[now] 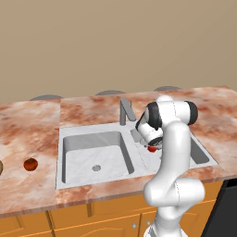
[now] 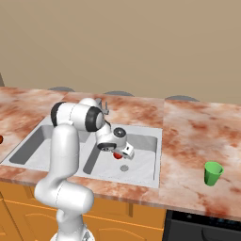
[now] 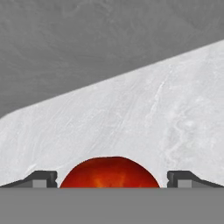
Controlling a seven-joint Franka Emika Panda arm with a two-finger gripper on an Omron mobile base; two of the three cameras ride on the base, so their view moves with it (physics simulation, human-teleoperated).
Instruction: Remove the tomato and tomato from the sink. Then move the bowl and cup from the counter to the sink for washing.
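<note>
Pincer [image 3: 109, 179] stands wide, tomato [image 3: 109, 173] between its fingertips.

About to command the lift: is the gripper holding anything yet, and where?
Nothing is held. The gripper is open, its fingertips standing clear on either side of the tomato in the sink.

The arm [image 1: 173, 152] is glossy white, built of fat rounded segments. Dark bands ring its joints. The fingertips [image 3: 43, 178] are small, dark and blocky.
</note>
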